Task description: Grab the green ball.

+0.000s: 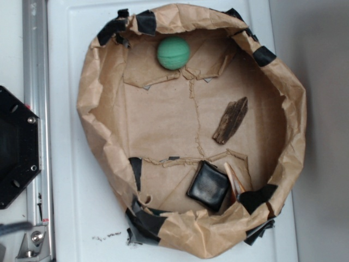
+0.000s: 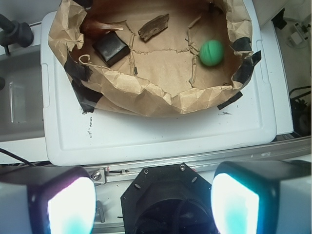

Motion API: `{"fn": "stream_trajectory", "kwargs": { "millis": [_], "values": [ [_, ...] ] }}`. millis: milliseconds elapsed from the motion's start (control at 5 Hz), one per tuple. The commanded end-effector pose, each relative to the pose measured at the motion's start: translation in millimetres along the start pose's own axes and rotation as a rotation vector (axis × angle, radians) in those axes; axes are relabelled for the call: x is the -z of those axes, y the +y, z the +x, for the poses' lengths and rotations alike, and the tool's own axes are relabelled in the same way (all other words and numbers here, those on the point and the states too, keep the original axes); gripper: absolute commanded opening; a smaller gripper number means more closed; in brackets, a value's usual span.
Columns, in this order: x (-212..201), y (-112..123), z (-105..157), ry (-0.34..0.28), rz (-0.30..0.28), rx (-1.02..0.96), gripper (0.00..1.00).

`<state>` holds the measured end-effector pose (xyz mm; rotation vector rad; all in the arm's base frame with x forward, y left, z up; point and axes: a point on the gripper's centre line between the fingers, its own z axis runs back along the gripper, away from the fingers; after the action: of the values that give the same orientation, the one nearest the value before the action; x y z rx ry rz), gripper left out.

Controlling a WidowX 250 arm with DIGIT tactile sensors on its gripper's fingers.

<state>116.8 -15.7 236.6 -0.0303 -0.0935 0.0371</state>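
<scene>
Green ball (image 1: 173,53) sitting on the paper floor at the top of the exterior view, just inside the rim of a crumpled brown paper nest (image 1: 98,117). Thin groove visible round its middle. Free on all sides, touching only the paper. In the wrist view, far right of the nest, close to the right wall.

Piece of bark (image 1: 230,120) lying flat right of centre, well apart from the ball. Black square pad (image 1: 208,185) at the opposite end of the nest, tilted, with an orange-brown scrap (image 1: 234,181) just beside it. Black tape patches (image 1: 144,221) holding the paper rim in several spots.

Nest resting on a white plastic lid (image 1: 71,54) serving as desk. Metal rail (image 1: 34,65) along the left edge, black hexagonal base (image 1: 16,147) beside it.

Tool (image 2: 153,202) at the near edge of the wrist view, over the base, well short of the nest. Fingers (image 2: 70,202) spread wide, pinching nothing.
</scene>
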Motion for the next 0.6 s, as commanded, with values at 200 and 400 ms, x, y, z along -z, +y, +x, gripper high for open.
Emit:
{"fn": "stream_trajectory", "kwargs": {
  "millis": [200,400],
  "values": [
    [25,7,45,-0.052,0.078,-0.119,1.00],
    [43,14,77,-0.121,0.069,-0.291,1.00]
  ]
}}
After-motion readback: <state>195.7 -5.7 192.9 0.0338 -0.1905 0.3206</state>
